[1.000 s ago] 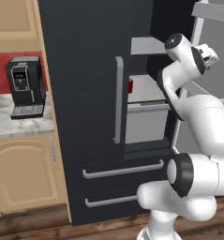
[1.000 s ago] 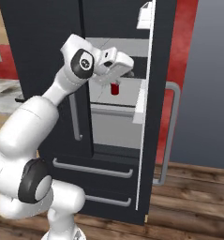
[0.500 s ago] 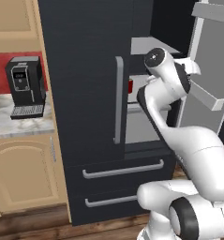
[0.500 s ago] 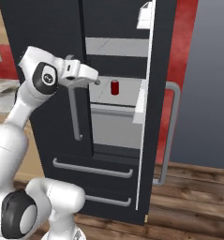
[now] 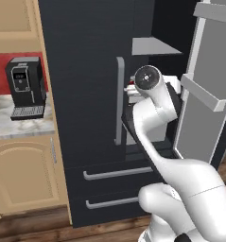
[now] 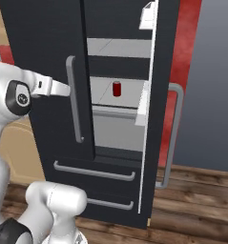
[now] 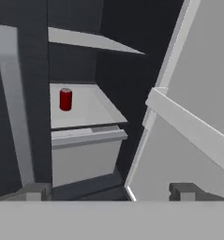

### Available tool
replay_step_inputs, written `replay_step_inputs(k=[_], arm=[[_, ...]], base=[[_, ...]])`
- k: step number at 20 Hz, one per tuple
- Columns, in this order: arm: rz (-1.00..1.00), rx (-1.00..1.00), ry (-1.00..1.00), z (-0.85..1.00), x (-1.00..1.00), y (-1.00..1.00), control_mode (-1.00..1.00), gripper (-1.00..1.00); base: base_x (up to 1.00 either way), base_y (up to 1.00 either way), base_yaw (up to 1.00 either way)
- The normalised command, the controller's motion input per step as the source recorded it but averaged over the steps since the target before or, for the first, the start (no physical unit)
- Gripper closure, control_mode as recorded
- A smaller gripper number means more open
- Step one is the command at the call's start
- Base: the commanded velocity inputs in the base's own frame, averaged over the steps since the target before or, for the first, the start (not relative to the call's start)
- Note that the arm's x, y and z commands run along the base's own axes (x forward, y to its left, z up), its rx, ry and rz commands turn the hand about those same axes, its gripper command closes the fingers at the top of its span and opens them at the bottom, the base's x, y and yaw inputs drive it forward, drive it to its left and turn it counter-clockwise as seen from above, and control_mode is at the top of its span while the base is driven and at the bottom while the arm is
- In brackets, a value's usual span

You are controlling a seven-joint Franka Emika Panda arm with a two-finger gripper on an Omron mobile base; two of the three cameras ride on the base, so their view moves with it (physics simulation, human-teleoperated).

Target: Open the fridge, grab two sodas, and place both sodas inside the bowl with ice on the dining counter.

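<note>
Tall black double-door fridge (image 6: 48, 57) with its right door (image 6: 156, 119) swung open, red soda can (image 7: 65, 99) on a shelf inside.

The small red can-like soda stands upright about midway back on the pale grey middle shelf (image 7: 92, 108), above a closed grey drawer (image 7: 85, 157). The two-finger gripper (image 7: 108, 191) hovers in front of the opening, jaws spread wide and holding nothing. The left door is closed, its long grey bar handle (image 6: 73, 97) upright. A black coffee machine (image 5: 24, 87) sits on the marble kitchen counter (image 5: 20, 127) left of the fridge.

Flat, even rendered light, no glare; soft low-res blur throughout; interior of tall black double-door fridge (image 6: 120, 71) dim, shelves brighter.
</note>
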Motion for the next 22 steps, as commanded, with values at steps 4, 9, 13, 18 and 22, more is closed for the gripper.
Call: replay_step_inputs(k=[4,9,13,18,22], arm=[[0.18,0.13,-0.11,0.02,-0.02,0.46,-1.0,-1.0],[0.16,0.02,-0.07,0.11,0.16,0.06,-1.0,-1.0],[0.13,-0.02,0.02,0.08,0.21,0.18,-1.0,-1.0],[0.12,-0.03,0.09,0.03,0.28,0.34,-1.0,-1.0],[0.09,0.0,0.02,0.02,0.27,0.19,-1.0,-1.0]], base=[[0.0,0.0,0.0],[0.0,0.0,0.0],[0.0,0.0,0.0],[0.0,0.0,0.0],[0.0,0.0,0.0]])
